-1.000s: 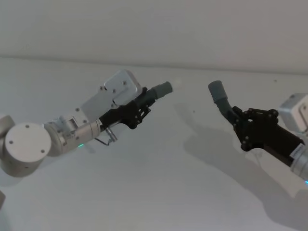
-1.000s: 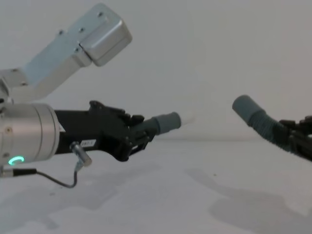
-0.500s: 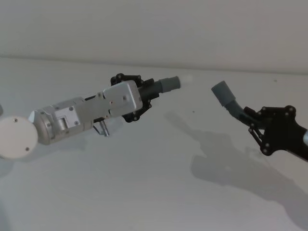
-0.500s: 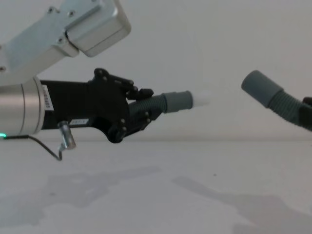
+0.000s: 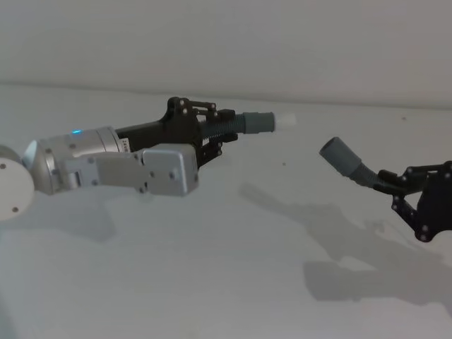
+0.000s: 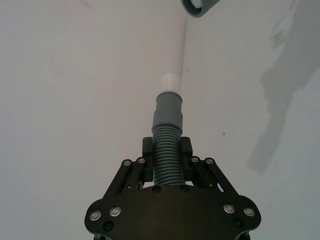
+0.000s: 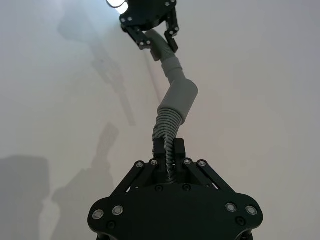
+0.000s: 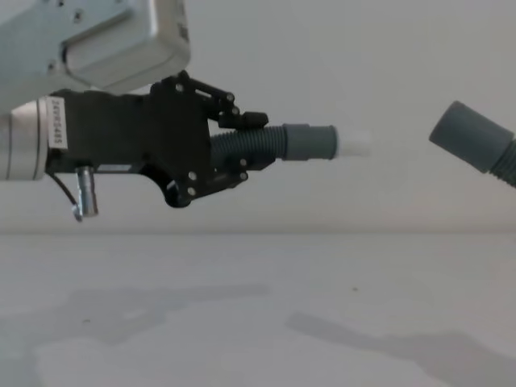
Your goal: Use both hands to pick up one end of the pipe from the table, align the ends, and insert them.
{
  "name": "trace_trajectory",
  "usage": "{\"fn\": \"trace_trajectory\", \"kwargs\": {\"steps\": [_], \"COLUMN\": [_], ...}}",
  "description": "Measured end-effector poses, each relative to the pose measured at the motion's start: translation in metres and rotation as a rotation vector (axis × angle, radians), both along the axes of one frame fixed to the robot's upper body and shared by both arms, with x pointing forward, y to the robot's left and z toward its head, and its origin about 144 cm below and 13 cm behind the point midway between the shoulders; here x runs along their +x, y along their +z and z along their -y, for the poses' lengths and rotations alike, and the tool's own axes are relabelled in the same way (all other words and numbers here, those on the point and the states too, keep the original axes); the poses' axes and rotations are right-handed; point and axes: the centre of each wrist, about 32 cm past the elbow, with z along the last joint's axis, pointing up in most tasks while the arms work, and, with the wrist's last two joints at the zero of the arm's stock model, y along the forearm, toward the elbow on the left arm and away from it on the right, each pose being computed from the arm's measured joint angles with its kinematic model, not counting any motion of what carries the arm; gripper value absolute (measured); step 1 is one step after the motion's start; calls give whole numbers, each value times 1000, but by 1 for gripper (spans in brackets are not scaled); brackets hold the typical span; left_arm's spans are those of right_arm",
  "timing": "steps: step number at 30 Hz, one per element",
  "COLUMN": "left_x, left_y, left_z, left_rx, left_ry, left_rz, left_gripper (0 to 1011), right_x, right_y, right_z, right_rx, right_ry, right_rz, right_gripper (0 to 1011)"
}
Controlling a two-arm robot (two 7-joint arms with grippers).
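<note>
Left claw (image 5: 214,131), clenched on hose (image 5: 227,126), aims the white-tipped cuff (image 5: 265,121) right; right claw (image 5: 394,188), clenched likewise, holds the socket cuff (image 5: 340,155) lower right, askew.

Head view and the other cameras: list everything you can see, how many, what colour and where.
white-tipped cuff: one, grey with a white tip, in the air ahead of the left gripper, apart from the socket cuff
socket cuff: one, grey, in the air ahead of the right gripper
ribbed hose: two stretches, grey, one behind each cuff
table: one, white, beneath both arms
left gripper: one, black, left of centre, shut on ribbed hose
right gripper: one, black, at the right, shut on ribbed hose
</note>
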Motion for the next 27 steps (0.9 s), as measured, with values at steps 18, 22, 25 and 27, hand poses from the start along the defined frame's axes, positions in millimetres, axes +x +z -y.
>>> {"fn": "trace_trajectory", "kwargs": {"steps": [18, 22, 25, 27], "left_x": [12, 15, 16, 17], "left_y": [34, 44, 48, 51], "left_z": [-15, -18, -19, -20], "left_rx": [207, 257, 278, 291], "left_ry": [-212, -263, -286, -299], "left_rz": [305, 381, 411, 428], "left_gripper": [306, 306, 306, 306], "right_x": [7, 9, 11, 13], "right_y": [0, 1, 3, 4], "right_z": [-11, -12, -12, -12], "right_rx": [-11, -27, -48, -62], "right_ry": [-32, -29, -21, -13], "right_rz": [-40, -43, -43, -42], "right_gripper": [100, 100, 100, 100]}}
